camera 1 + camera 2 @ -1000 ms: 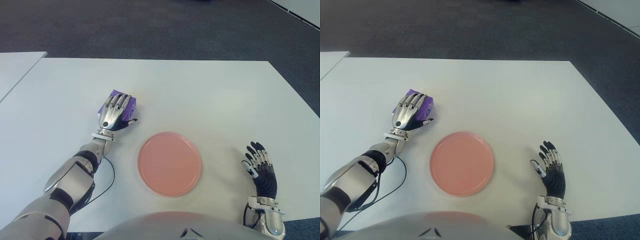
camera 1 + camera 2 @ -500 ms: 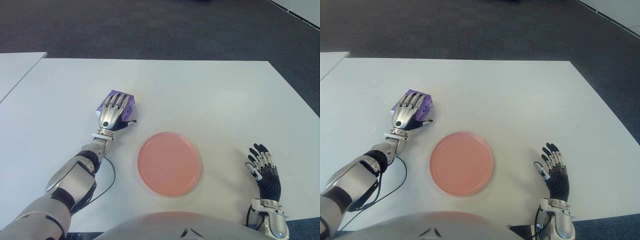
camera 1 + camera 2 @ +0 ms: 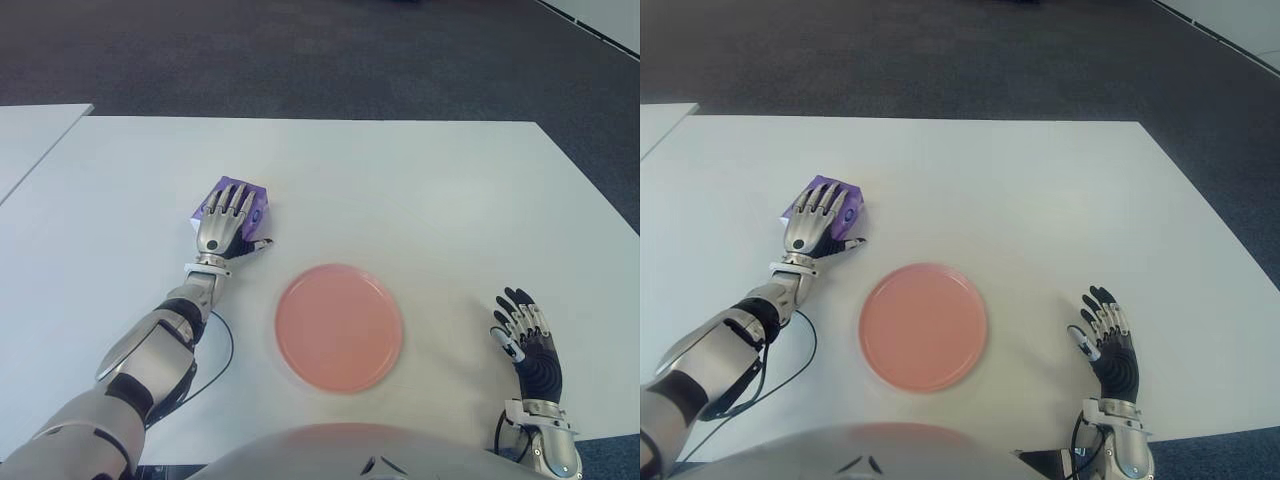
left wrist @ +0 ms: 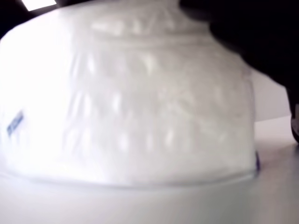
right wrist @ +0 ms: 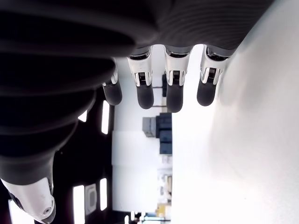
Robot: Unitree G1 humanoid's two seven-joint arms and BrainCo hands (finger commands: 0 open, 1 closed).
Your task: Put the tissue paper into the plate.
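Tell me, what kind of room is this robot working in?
Probably an office or lab: plain white table, dark carpet floor, and only a pink plate and purple tissue pack set out.

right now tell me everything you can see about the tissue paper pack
The tissue paper pack is a small purple soft packet, white and quilted-looking in the left wrist view. It lies on the white table, on the robot's left, beyond and left of the pink plate, apart from it. The left hand lies over it, fingers extended across its top, covering most of it; a closed grasp is not visible.
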